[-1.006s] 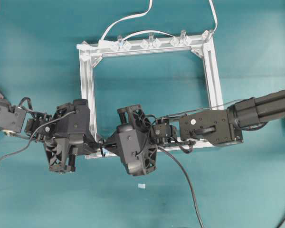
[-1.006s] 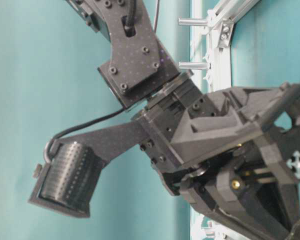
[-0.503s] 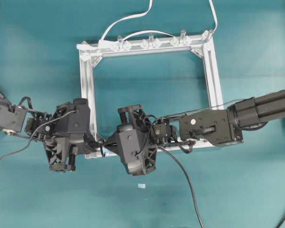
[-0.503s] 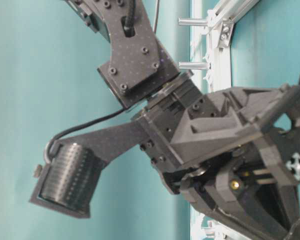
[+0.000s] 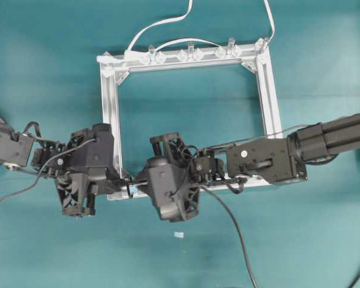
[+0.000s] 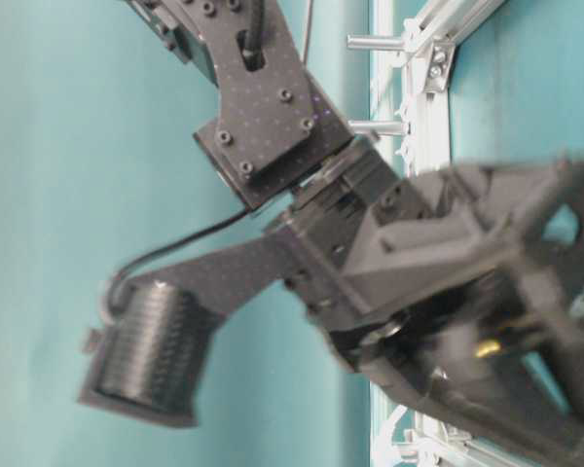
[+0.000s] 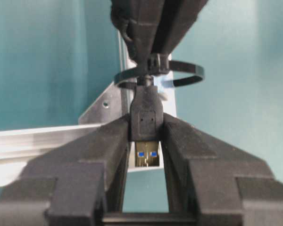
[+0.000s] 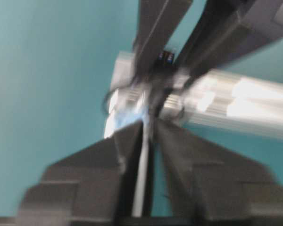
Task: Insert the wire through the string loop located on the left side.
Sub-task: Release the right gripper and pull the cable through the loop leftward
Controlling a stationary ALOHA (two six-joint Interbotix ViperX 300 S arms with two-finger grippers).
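Note:
In the left wrist view my left gripper [image 7: 145, 126] is shut on the wire's black plug [image 7: 145, 115], and its silvery tip [image 7: 146, 155] points back between the fingers. Beyond the plug the wire passes through the string loop [image 7: 191, 77], a thin dark band at the corner of the silver frame [image 7: 47, 139]. My right gripper's fingers [image 7: 151, 28] come down onto the wire just past the loop. In the blurred right wrist view my right gripper [image 8: 150, 125] stands slightly parted, with teal cloth showing in the gap. From overhead, both grippers [image 5: 125, 183] [image 5: 135, 183] meet at the frame's bottom-left corner.
The silver frame [image 5: 108, 120] lies flat on the teal cloth, with clear plastic clips [image 5: 189, 54] and a white cable [image 5: 162, 24] along its far bar. The wire's slack [image 5: 234, 231] trails toward the front right. A small pale scrap [image 5: 179, 234] lies near the front.
My right gripper has shifted slightly and now shows as motion blur. Its jaws have parted from a tight grip on the wire. The left gripper has not moved and keeps the plug.

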